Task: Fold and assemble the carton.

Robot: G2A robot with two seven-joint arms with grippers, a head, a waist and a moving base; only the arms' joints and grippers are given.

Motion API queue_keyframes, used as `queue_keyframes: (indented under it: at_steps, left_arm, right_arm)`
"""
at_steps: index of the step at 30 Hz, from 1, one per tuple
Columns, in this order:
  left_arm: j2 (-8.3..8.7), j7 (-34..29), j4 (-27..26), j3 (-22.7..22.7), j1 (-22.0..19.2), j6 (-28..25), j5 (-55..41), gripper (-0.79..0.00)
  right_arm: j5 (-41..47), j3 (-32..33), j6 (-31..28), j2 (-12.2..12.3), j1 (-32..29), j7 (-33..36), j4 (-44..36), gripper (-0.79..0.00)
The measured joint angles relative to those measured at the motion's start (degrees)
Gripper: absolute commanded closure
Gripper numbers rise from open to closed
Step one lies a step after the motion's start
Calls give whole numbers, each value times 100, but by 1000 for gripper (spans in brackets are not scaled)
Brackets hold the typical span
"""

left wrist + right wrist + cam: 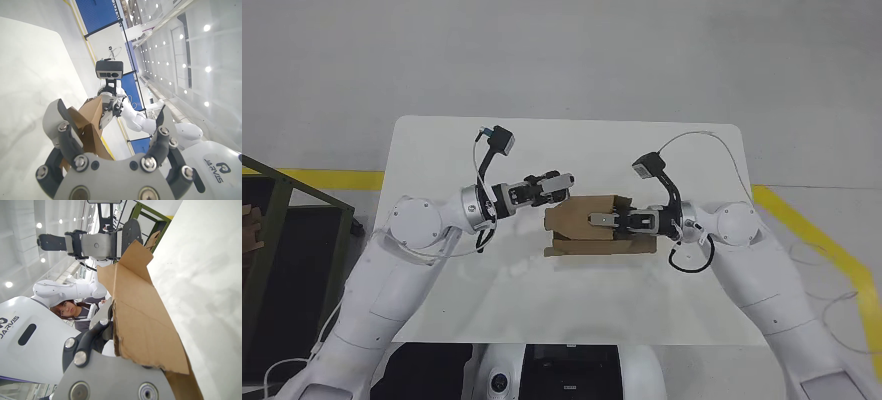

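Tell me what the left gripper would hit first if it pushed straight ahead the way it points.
Probably the carton: the left gripper, jaws open, points at its near end, with one finger beside a raised flap. How close it is, is hard to judge.

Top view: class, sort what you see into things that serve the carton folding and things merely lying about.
Belongs to the job:
carton
left gripper, open beside the carton
right gripper, over the carton
table

Lying about:
green rack, off the table
yellow floor tape
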Motion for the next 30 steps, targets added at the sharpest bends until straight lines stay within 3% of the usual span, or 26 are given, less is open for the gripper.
queue_keyframes:
  at_steps: [30]
  left_arm:
    - [-34,-249,11,304,36,7,23,-785]
  right_arm:
    - [-599,676,215,110,-550,-1531,-425,0]
